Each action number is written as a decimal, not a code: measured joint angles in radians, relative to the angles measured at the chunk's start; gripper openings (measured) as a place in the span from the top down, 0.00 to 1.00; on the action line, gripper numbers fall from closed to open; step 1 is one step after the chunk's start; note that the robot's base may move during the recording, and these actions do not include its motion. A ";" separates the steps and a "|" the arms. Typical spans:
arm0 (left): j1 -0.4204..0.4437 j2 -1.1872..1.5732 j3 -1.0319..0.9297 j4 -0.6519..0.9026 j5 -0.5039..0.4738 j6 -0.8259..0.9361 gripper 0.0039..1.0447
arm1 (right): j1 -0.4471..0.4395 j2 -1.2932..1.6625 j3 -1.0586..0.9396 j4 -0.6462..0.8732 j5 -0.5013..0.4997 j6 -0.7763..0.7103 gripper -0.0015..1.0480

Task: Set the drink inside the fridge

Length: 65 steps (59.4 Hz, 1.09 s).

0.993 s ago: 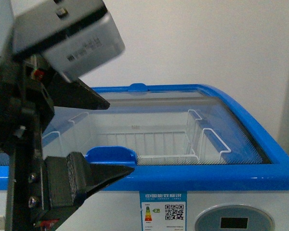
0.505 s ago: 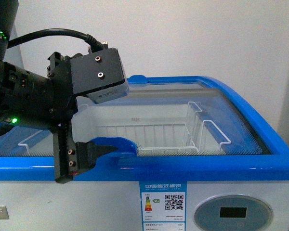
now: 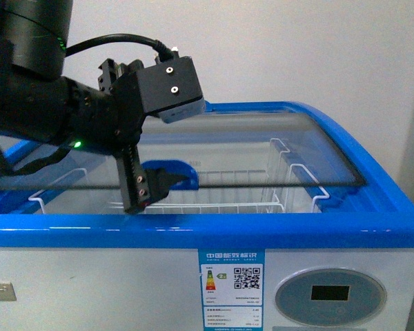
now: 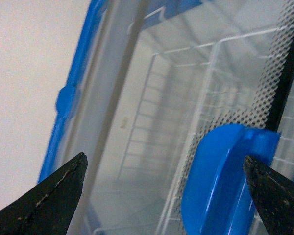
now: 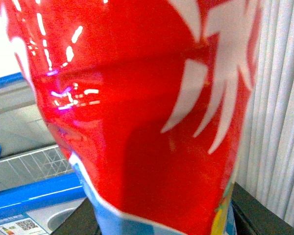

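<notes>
In your right wrist view the drink (image 5: 152, 122) sits so close that it blurs and runs off the picture's edges, but the right gripper's fingers show on either side of it, so you can tell how it is held. The left gripper (image 4: 164, 157) shows only two dark fingertips at the frame's edge. The blue handle (image 4: 220, 181) is cut off too, and the sticker (image 3: 231, 289) on the fridge (image 3: 372, 227) is too small to read.

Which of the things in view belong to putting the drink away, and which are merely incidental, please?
For the job: fridge, glass lid, blue lid handle, open left gripper, red drink.
Incidental: energy label, grey control panel.
</notes>
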 joint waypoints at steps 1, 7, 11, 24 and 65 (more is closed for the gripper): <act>0.001 0.007 0.010 0.005 -0.009 0.002 0.08 | 0.000 0.000 0.000 0.000 0.000 0.000 0.61; 0.011 0.055 0.072 0.039 -0.056 0.008 0.08 | 0.000 0.000 0.000 0.000 0.000 0.000 0.61; 0.013 0.075 0.097 0.055 -0.072 0.010 0.08 | 0.000 0.000 0.000 0.000 0.002 0.000 0.61; 0.009 0.149 0.175 0.166 -0.167 0.002 0.08 | 0.000 0.000 0.000 0.000 -0.002 0.000 0.61; -0.002 -0.578 -0.584 0.138 -0.348 -1.039 0.15 | 0.000 0.000 0.000 0.000 0.001 0.000 0.61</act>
